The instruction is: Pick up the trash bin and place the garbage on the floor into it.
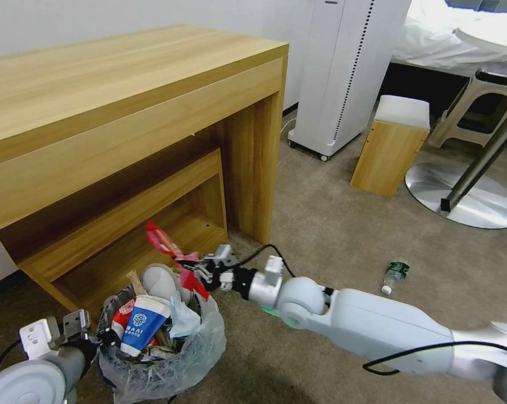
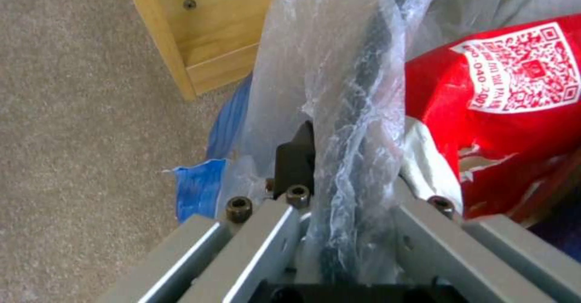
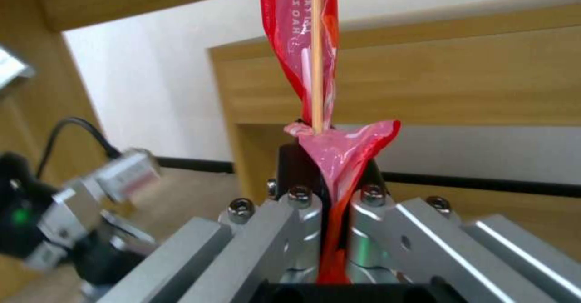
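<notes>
The trash bin (image 1: 169, 359), dark and lined with a crinkled clear bag, stands on the beige floor (image 1: 332, 224) at the lower left, heaped with garbage: a white slipper (image 1: 158, 280), a blue-and-white cup (image 1: 138, 325) and a red pack (image 2: 502, 112). My left gripper (image 1: 103, 336) is shut on the bin's bagged rim (image 2: 351, 112). Just over the bin's far side, my right gripper (image 1: 196, 273) is shut on a red wrapper (image 3: 339, 153) with a wooden stick (image 3: 317, 67) inside it. A clear green-labelled bottle (image 1: 395, 276) lies on the carpet to the right.
A wooden desk (image 1: 124, 106) with a low shelf rises right behind the bin. Farther right stand a white appliance (image 1: 343, 73), a wooden box with a white top (image 1: 391, 146), a metal table base (image 1: 466, 196) and a white stool (image 1: 483, 106).
</notes>
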Robot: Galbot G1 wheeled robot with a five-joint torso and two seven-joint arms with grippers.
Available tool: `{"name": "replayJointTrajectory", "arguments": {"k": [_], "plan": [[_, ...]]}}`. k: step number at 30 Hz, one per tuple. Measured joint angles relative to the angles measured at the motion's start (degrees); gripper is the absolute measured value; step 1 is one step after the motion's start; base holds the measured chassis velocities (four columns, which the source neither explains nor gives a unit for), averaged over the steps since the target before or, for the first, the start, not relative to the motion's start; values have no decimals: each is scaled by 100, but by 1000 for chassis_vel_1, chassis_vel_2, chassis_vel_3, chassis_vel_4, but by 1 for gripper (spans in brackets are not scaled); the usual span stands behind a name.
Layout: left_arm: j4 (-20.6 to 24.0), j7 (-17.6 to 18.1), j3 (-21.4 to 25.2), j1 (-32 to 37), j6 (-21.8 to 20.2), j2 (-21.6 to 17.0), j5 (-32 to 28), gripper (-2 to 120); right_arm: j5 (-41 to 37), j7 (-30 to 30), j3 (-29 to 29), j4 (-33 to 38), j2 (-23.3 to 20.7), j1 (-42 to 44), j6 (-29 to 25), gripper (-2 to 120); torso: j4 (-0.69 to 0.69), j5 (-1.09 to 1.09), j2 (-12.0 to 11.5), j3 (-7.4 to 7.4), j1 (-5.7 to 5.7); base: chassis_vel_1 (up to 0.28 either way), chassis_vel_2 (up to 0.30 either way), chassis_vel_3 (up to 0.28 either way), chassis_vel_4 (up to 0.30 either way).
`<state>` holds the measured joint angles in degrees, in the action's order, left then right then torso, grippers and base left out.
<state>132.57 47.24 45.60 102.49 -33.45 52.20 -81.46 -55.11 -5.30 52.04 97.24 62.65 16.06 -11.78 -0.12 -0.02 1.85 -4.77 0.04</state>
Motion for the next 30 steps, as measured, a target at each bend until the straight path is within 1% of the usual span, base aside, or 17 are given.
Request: {"name": "replayJointTrajectory", "arguments": {"k": [2, 3, 4, 5, 9, 14, 25, 30], "plan": [[14, 0, 7, 18, 1, 34, 22, 0, -3, 38, 128, -66, 230, -23, 6, 0, 1, 0, 0, 0, 0, 0, 0, 0, 0], [14, 0, 7, 18, 1, 34, 22, 0, -3, 38, 128, -66, 230, -23, 6, 0, 1, 0, 0, 0, 0, 0, 0, 0, 0], [19, 1, 28, 41, 3, 51, 34, 0, -1, 79, 241, -119, 411, -10, 12, 0, 1, 0, 0, 0, 0, 0, 0, 0, 0], [27, 1, 43, 53, 4, 52, 38, 0, 9, 111, 309, -146, 491, 26, 10, 0, 1, 0, 0, 0, 0, 0, 0, 0, 0], [46, 9, 82, 71, 9, 34, 32, 0, 70, 149, 411, -178, 593, 168, 3, 0, -1, 0, 0, 1, 0, 0, 0, 0, 0], [44, 23, 90, 59, 19, 13, 17, 0, 110, 191, 417, -189, 569, 296, -7, 0, -1, 1, 0, 0, 0, 0, 0, 0, 0], [-7, 39, 72, 6, 26, -55, 2, 0, 51, 263, 379, 32, 265, 234, -19, 0, 0, 2, 0, 1, 0, 0, 0, 0, 0], [25, 71, 96, 21, 33, -48, -18, 0, 49, 348, 463, 140, 131, 233, -6, 0, -1, 2, 0, 0, 0, 0, 0, 0, 0]]}}
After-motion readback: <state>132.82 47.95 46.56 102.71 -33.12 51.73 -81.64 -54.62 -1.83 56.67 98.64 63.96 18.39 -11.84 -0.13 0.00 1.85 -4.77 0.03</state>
